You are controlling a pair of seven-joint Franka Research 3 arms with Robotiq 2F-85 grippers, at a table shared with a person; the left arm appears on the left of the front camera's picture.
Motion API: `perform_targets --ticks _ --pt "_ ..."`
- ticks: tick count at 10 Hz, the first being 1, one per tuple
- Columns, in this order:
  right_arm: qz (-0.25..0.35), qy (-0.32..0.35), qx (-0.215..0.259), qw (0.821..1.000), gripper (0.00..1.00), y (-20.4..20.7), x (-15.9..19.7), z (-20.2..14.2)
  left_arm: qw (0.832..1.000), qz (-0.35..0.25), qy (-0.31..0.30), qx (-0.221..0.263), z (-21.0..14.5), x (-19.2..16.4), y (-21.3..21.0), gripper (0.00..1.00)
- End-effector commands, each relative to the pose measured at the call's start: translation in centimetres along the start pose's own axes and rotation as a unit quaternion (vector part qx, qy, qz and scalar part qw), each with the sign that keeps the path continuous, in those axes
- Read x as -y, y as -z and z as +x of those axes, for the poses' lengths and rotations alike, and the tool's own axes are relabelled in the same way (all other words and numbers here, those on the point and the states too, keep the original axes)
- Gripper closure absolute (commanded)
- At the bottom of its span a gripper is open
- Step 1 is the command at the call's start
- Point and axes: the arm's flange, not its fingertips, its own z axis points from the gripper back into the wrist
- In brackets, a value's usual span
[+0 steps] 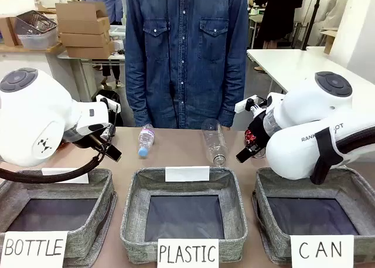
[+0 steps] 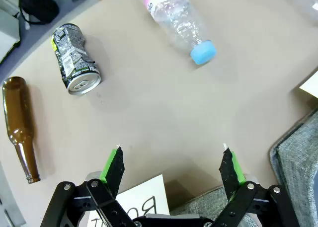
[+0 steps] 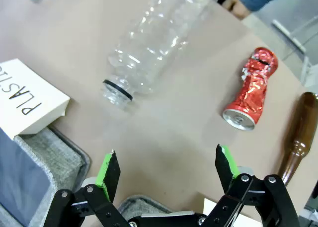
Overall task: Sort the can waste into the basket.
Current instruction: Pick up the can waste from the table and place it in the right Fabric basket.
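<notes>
A dented silver-grey can [image 2: 74,59] lies on its side on the table, up and left of my open left gripper [image 2: 171,170] and well apart from it. A crushed shiny red can [image 3: 251,90] lies on its side to the upper right of my open right gripper [image 3: 166,170]; nothing is between its fingers. In the front view the left gripper [image 1: 111,149] hovers behind the BOTTLE basket, and the right gripper [image 1: 246,152] hovers behind the grey basket [image 1: 262,189] marked by the CAN card [image 1: 321,250]. A bit of the red can [image 1: 252,138] shows beside the right gripper.
A capped clear bottle [image 2: 181,18] and an uncapped one [image 3: 149,43] lie mid-table. Brown glass bottles [image 2: 20,125] [image 3: 298,132] lie near each can. The PLASTIC basket [image 1: 130,197] and BOTTLE basket [image 1: 108,192] stand in front. A person [image 1: 187,57] stands at the far side.
</notes>
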Motion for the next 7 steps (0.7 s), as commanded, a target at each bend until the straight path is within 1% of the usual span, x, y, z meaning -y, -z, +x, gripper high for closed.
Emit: perform_targets --ticks 1,7 --pt "0.0 0.0 0.0 1.0 0.0 0.0 0.0 0.0 1.0 0.0 0.0 0.0 0.0 0.0 -0.01 0.0" --pt "0.0 0.0 0.0 1.0 0.0 0.0 0.0 0.0 1.0 0.0 0.0 0.0 0.0 0.0 -0.01 0.0"
